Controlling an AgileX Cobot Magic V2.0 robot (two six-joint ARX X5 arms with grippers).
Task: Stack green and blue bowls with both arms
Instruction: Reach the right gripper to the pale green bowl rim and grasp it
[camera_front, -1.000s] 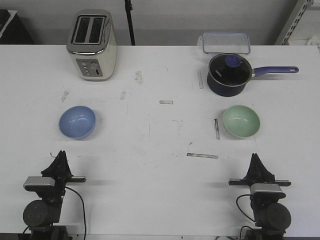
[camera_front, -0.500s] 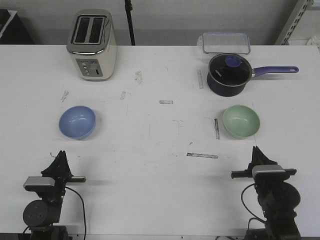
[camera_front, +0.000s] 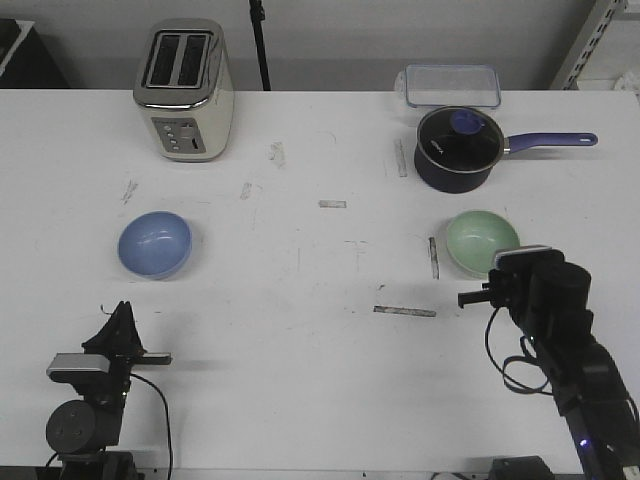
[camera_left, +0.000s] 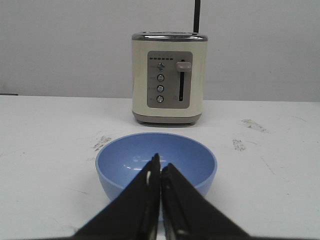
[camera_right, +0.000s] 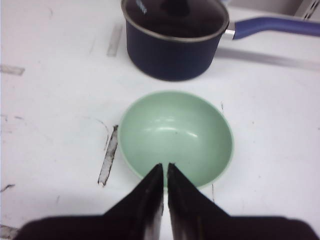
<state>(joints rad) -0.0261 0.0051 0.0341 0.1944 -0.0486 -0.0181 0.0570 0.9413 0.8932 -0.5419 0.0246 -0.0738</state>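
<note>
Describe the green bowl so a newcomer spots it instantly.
Find the dark saucepan with the long handle at the table's back right. Directly in front of it, nearer the robot, sits the green bowl: small, round, empty, pale mint. The only other bowl is blue, far across on the left.

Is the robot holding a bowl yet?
No, nothing is held. Both end effectors, left and right, are shut and empty. The blue bowl and green bowl sit apart on the table.
</note>
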